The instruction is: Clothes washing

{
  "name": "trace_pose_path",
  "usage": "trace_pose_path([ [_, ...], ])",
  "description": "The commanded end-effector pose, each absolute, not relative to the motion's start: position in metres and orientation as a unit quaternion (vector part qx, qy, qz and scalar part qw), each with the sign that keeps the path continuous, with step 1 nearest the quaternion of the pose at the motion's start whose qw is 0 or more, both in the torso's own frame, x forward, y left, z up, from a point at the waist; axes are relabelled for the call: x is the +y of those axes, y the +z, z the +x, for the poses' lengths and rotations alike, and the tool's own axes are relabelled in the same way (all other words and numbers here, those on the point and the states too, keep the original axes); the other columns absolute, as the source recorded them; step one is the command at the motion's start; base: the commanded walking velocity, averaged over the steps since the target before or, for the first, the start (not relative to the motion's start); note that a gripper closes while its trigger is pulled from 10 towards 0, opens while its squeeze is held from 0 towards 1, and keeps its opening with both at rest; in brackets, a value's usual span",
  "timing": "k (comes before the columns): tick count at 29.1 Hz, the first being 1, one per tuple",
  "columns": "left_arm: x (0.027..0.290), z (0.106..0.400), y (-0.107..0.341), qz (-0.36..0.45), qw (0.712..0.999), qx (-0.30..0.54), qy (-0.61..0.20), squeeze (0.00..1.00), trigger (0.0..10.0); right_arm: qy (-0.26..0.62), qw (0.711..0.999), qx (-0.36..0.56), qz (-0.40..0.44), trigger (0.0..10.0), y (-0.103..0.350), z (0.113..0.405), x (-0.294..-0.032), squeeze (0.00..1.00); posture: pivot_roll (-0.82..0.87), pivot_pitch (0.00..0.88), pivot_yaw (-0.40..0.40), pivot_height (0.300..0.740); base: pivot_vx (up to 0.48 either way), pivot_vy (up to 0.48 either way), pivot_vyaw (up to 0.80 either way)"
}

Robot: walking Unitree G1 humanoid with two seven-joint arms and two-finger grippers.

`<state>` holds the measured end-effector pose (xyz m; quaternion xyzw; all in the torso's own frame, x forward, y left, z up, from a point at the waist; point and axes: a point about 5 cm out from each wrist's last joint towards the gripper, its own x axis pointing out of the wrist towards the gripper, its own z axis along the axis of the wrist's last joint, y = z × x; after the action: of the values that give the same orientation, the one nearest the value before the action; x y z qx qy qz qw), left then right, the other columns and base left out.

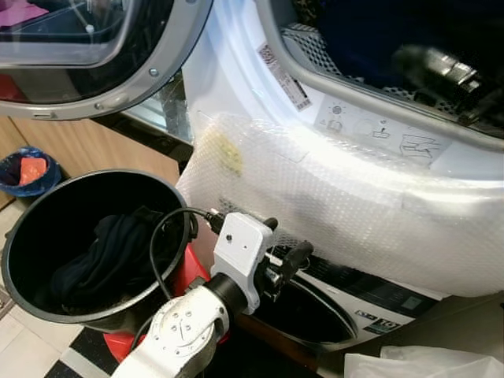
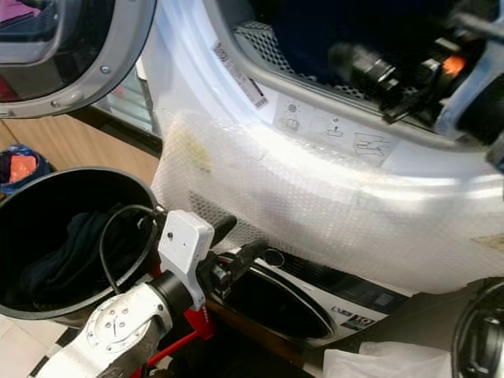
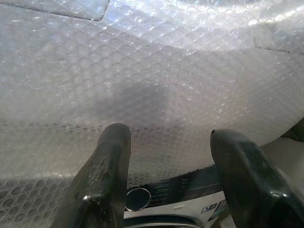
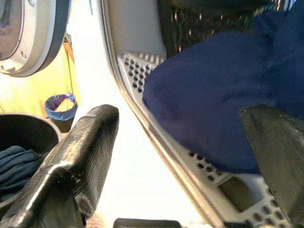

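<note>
Up at 1 o'clock your right tool [image 4: 180, 156] sits blurred at the drum [image 1: 299, 39] mouth, fingers spread, navy garment [image 4: 213, 95] between them, ungripped. Left tool [image 3: 166, 175], spread, faces bubble wrap [image 1: 331, 197]. Dark clothes [image 1: 102, 256] lie in the black bin [image 1: 24, 236] at 8 o'clock, its near rim in view.

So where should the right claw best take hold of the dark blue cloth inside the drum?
Probably the rounded bulge of the dark blue cloth nearest the door rim, coming straight in through the opening. That fold sticks out toward the open right claw.
</note>
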<state>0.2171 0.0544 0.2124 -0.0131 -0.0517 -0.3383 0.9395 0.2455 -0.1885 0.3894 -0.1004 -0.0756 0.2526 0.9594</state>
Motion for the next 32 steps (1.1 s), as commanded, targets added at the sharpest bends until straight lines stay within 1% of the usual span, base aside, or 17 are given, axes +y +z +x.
trace_pose_path([
  [1,0.050,0.215,0.211,-0.020,0.936,-0.047,-0.349,0.00,10.0,0.246,0.960,-0.072,-0.110,10.0,0.387,0.244,-0.184,0.00,-0.12,0.246,-0.147,0.740,0.000,0.000,0.00],
  [5,0.050,0.216,0.211,-0.018,0.937,-0.047,-0.347,0.00,10.0,0.245,0.962,-0.067,-0.099,10.0,0.385,0.249,-0.178,0.00,-0.12,0.245,-0.149,0.740,0.000,0.000,0.00],
  [7,0.050,0.217,0.211,-0.018,0.937,-0.049,-0.345,0.00,10.0,0.245,0.964,-0.065,-0.081,10.0,0.381,0.255,-0.168,0.00,-0.12,0.244,-0.150,0.740,0.000,0.000,0.00],
  [10,0.050,0.217,0.212,-0.019,0.937,-0.049,-0.345,0.00,10.0,0.232,0.969,-0.060,-0.063,10.0,0.379,0.261,-0.163,0.00,-0.12,0.241,-0.149,0.740,0.000,0.000,0.00],
  [11,0.049,0.218,0.212,-0.018,0.937,-0.050,-0.344,0.00,10.0,0.223,0.972,-0.056,-0.058,10.0,0.378,0.264,-0.162,0.00,-0.12,0.240,-0.150,0.740,0.000,0.000,0.00],
  [12,0.050,0.218,0.213,-0.017,0.938,-0.051,-0.343,0.00,10.0,0.196,0.979,-0.047,-0.038,10.0,0.377,0.273,-0.160,0.00,-0.12,0.236,-0.149,0.740,0.000,0.000,0.00],
  [16,0.051,0.218,0.213,-0.016,0.938,-0.051,-0.341,0.00,10.0,0.171,0.983,-0.048,-0.040,10.0,0.378,0.278,-0.159,0.00,-0.12,0.235,-0.150,0.740,0.000,0.000,0.00],
  [17,0.050,0.218,0.212,-0.017,0.938,-0.051,-0.341,0.00,10.0,0.145,0.988,-0.042,-0.029,10.0,0.378,0.285,-0.160,0.00,-0.12,0.230,-0.150,0.740,0.000,0.000,0.00],
  [19,0.050,0.218,0.212,-0.017,0.938,-0.051,-0.341,0.00,10.0,0.131,0.991,-0.038,-0.012,10.0,0.380,0.290,-0.161,0.00,-0.12,0.229,-0.150,0.740,0.000,0.000,0.00],
  [20,0.050,0.218,0.212,-0.017,0.938,-0.051,-0.342,0.00,10.0,0.125,0.991,-0.040,-0.011,10.0,0.381,0.291,-0.162,0.00,-0.12,0.229,-0.150,0.740,0.000,0.000,0.00],
  [21,0.049,0.218,0.212,-0.017,0.938,-0.051,-0.341,0.00,10.0,0.095,0.994,-0.045,-0.028,10.0,0.384,0.295,-0.165,0.00,-0.12,0.225,-0.146,0.740,0.000,0.000,0.00],
  [22,0.049,0.218,0.212,-0.017,0.938,-0.051,-0.341,0.00,10.0,0.095,0.994,-0.045,-0.028,10.0,0.384,0.295,-0.165,0.00,-0.12,0.225,-0.146,0.740,0.000,0.000,0.00],
  [24,0.049,0.219,0.212,-0.018,0.938,-0.051,-0.342,0.00,10.0,0.059,0.996,-0.050,-0.038,10.0,0.389,0.301,-0.166,0.00,-0.12,0.221,-0.142,0.740,0.000,0.000,0.00],
  [27,0.048,0.219,0.212,-0.018,0.938,-0.052,-0.343,0.00,10.0,0.005,0.998,-0.055,-0.020,10.0,0.396,0.311,-0.167,0.00,-0.12,0.218,-0.141,0.740,0.000,0.000,0.00],
  [32,0.048,0.220,0.213,-0.018,0.937,-0.053,-0.344,0.00,10.0,-0.033,0.997,-0.065,-0.016,10.0,0.407,0.325,-0.162,0.00,-0.12,0.209,-0.127,0.740,0.000,0.000,0.00],
])
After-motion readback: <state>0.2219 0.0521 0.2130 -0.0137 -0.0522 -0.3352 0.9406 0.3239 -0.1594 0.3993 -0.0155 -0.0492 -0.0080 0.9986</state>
